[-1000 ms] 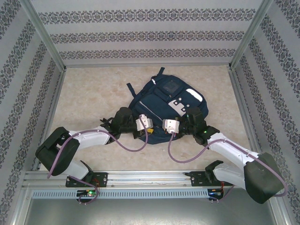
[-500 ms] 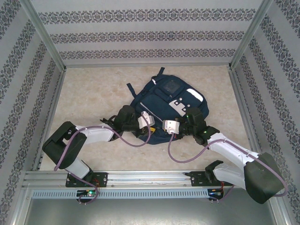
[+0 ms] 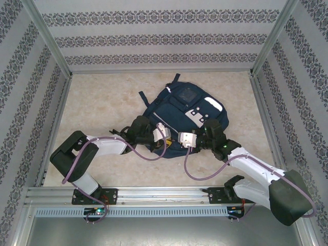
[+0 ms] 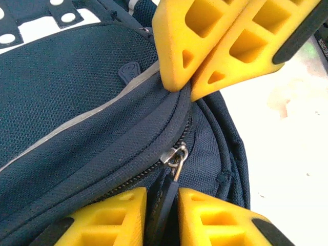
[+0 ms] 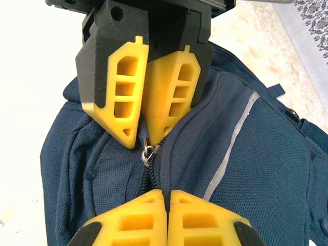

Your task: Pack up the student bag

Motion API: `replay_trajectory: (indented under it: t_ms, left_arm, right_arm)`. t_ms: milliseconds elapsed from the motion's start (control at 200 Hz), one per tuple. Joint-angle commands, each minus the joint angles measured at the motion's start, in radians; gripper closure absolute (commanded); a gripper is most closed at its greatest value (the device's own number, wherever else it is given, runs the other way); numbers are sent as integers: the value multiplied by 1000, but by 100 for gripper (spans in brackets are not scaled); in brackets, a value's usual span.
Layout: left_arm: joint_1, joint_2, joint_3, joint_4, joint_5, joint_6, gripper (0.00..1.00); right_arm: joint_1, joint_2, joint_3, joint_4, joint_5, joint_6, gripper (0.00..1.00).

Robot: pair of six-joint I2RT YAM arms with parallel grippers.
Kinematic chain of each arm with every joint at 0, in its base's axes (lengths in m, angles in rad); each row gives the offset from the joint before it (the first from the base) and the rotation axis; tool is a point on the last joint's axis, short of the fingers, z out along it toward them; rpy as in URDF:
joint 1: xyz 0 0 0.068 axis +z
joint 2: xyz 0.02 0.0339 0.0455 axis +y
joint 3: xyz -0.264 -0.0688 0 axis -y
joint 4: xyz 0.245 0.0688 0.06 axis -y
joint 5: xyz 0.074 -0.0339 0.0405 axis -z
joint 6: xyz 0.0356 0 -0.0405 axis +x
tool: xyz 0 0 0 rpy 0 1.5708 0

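Student bag lies flat mid-desk, btwn both arms. Soft, floppy fabric, prob. light, so we'd take it by the zip pull or seam. Left hand is closing on the zip pull; right hand is clenched shut at the seam.

A robot test cell, shown by aluminium frame posts and patterned wall panels enclosing a marble-look tabletop.

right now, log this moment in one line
left gripper: part open around zipper pull | right gripper: shut on student bag fabric
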Motion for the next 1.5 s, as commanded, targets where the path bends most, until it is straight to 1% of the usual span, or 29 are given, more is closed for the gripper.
replay_trajectory:
  t_ms: [0,195,275,310,360,430,485,550,640,690,779,899,939,979,999,1064,1109,1169,1224,1289,1354,1494]
  left_arm:
    - [-29,33,40,32,55,-9,75]
    - [-29,76,68,63,53,-39,74]
    - [-29,82,74,79,52,-57,77]
    - [-24,74,67,97,49,-68,83]
    - [-5,53,50,125,68,-68,100]
    - [28,15,10,185,61,-101,100]
    - [51,-17,-9,177,40,-109,100]
    - [77,-55,-1,79,-31,-114,100]
    - [120,-69,45,-97,-170,-181,100]
    - [144,-72,63,-148,-212,-230,100]
    - [165,-87,36,-113,-241,-281,100]
    - [170,-134,-18,-44,-288,-330,100]
    - [170,-144,-19,-52,-264,-320,100]
    - [168,-143,-8,-74,-184,-286,100]
    - [162,-143,3,-98,-161,-279,100]
    - [131,-138,47,-198,-149,-278,100]
    - [107,-139,64,-242,-134,-273,100]
    - [80,-144,61,-236,-117,-283,100]
    - [60,-156,47,-202,-112,-305,100]
    - [37,-167,30,-161,-116,-325,100]
    - [17,-170,28,-135,-113,-356,100]
    - [-7,-175,46,-129,-93,-420,100]
  right_arm:
    - [23,-33,3,105,-105,30,100]
    - [37,-34,0,105,-124,34,100]
    - [39,-38,-1,103,-122,38,100]
    - [40,-43,0,98,-116,40,100]
    - [40,-56,2,82,-96,40,100]
    - [40,-83,1,45,-50,23,100]
    - [39,-103,1,11,-15,-3,100]
    - [47,-110,13,-36,48,-30,100]
    - [99,-108,35,-143,251,-138,100]
    - [110,-106,43,-173,307,-155,100]
    - [110,-108,41,-178,330,-149,100]
    - [113,-99,42,-198,314,-164,100]
    - [112,-95,42,-200,303,-163,100]
    - [112,-91,42,-201,284,-152,100]
    - [108,-86,42,-200,267,-135,100]
    - [96,-72,56,-201,168,-39,82]
    - [98,-72,79,-207,93,48,72]
    - [115,-84,112,-202,30,166,61]
    - [130,-90,120,-158,23,247,53]
    - [148,-85,113,-90,94,316,47]
    - [148,-58,99,-34,161,346,42]
    - [149,46,116,-23,239,318,41]
